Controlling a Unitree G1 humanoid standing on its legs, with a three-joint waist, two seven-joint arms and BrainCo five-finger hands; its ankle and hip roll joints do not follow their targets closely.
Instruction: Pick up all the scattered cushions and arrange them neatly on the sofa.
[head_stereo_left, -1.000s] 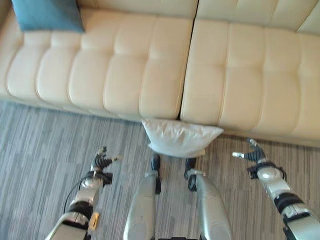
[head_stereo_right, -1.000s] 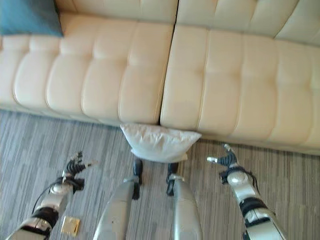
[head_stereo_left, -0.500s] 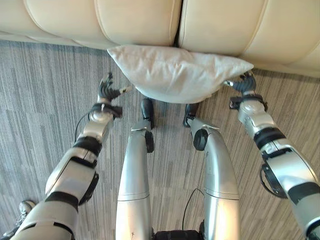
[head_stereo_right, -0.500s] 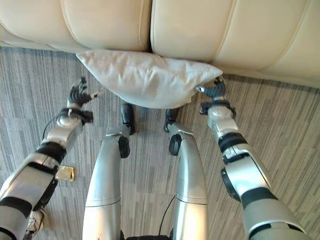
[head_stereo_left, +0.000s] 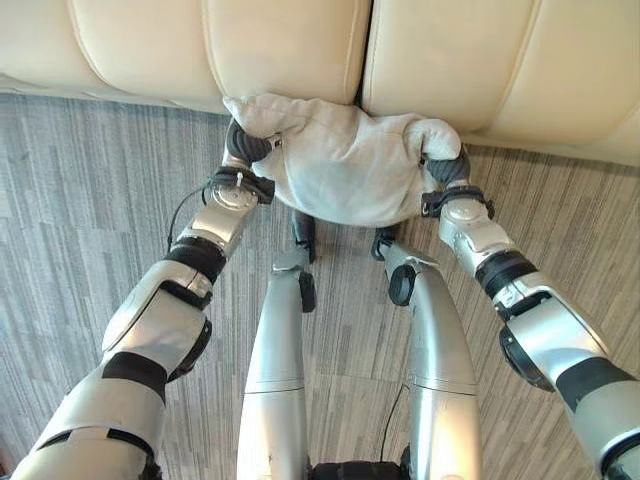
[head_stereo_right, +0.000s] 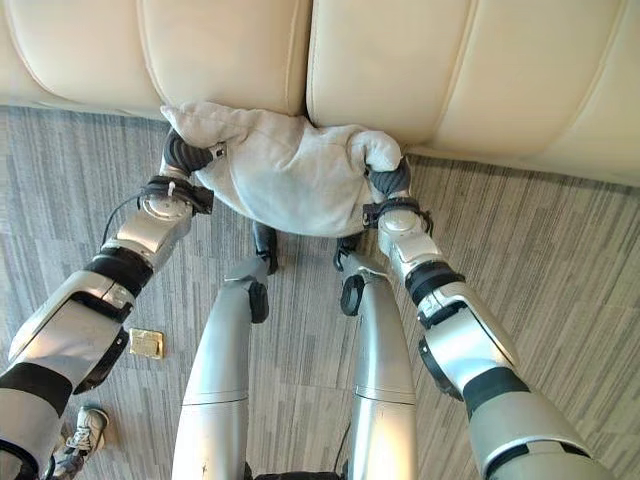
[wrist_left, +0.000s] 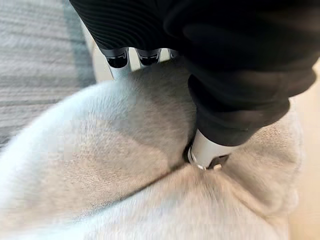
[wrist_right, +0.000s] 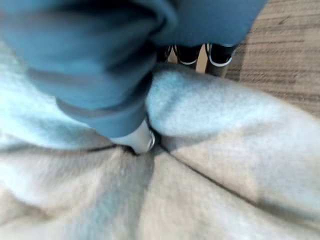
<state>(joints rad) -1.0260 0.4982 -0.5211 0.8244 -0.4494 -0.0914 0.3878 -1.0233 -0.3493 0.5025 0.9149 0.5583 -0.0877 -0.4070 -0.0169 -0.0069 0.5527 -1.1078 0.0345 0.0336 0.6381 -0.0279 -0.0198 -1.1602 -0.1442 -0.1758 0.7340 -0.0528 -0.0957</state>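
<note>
A pale grey cushion (head_stereo_left: 345, 165) sits in the upper middle of the left eye view, held between both hands just in front of the cream sofa (head_stereo_left: 280, 45), whose front edge runs across the top of the frame. The cushion's top edge is at the seam where the two sofa seats meet, and its cloth bunches at both upper corners.

The left hand (head_stereo_left: 243, 150) grips the cushion's upper left corner. In the left wrist view its fingers (wrist_left: 120, 62) dig into the cloth from one side and its thumb (wrist_left: 210, 150) presses a deep fold from the other, so the hand is clamped on the cushion (wrist_left: 125, 165).

The right hand (head_stereo_left: 445, 168) grips the upper right corner. In the right wrist view its fingers (wrist_right: 190, 55) wrap over the cloth edge and its thumb (wrist_right: 135, 140) sinks into a crease, pinching the cushion (wrist_right: 200, 150) as well.

The cushion's lower edge hangs above the striped grey carpet (head_stereo_left: 90, 200), which covers the floor in the lower part of both eye views. I cannot tell whether the cushion touches the carpet or the sofa front.

In the right eye view a small tan square (head_stereo_right: 147, 343) lies on the carpet at the lower left, and a shoe (head_stereo_right: 88, 430) shows near the bottom left corner.
</note>
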